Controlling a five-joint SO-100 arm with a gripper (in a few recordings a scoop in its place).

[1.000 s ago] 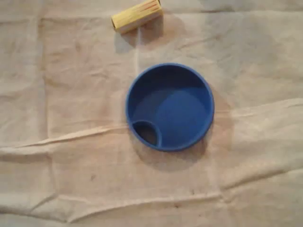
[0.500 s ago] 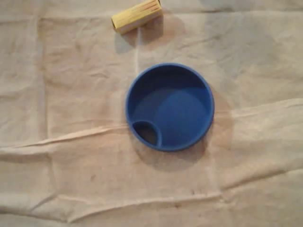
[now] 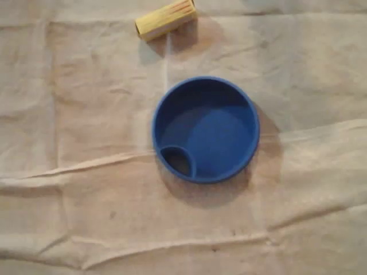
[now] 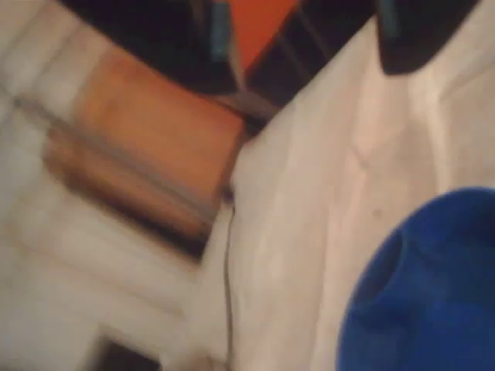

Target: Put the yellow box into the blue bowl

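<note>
— Two things lie on the cloth-covered counter: the box on its side at the top edge, and the bowl below and a little right of it, well apart, with nothing in it.
— So we're at the reach?
— I judge so; the box lies free. The claw is a dark blur in the wrist view, and I cannot tell whether it is released or clenched. Next it must get over the box and straddle it.

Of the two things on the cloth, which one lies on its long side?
The yellow box, lying flat near the overhead view's top edge; the blue bowl stands open side up, below it.
</note>
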